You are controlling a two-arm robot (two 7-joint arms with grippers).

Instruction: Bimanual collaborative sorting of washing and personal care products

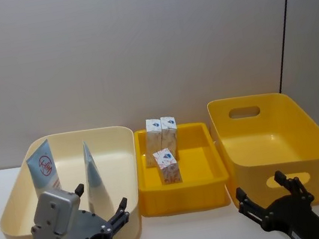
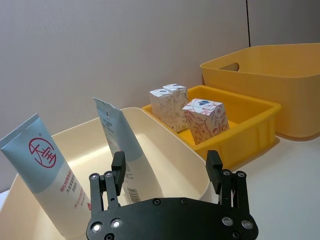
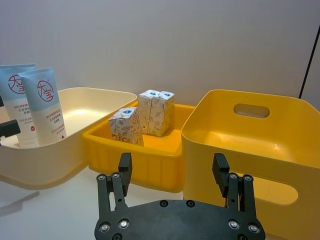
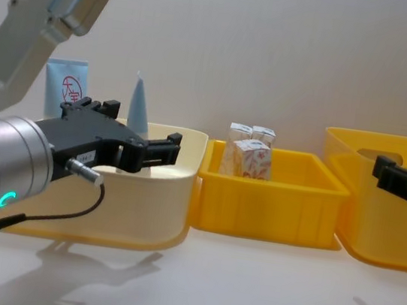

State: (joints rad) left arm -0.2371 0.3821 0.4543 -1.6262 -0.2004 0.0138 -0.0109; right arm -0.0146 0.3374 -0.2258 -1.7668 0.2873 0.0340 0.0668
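Two tubes (image 1: 43, 168) are standing in the cream bin (image 1: 88, 132); left gripper (image 2: 166, 160) and right gripper (image 3: 171, 160) are hovering wide open, empty.

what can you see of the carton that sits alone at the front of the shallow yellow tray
The carton is a small closed box that looks like card, white with a peach-orange pattern and a blue mark on its top. It rests on the floor of the shallow yellow tray, turned and tilted a little rather than square. It sits nearer the robot than the two like cartons behind it. Whether it touches them cannot be told.
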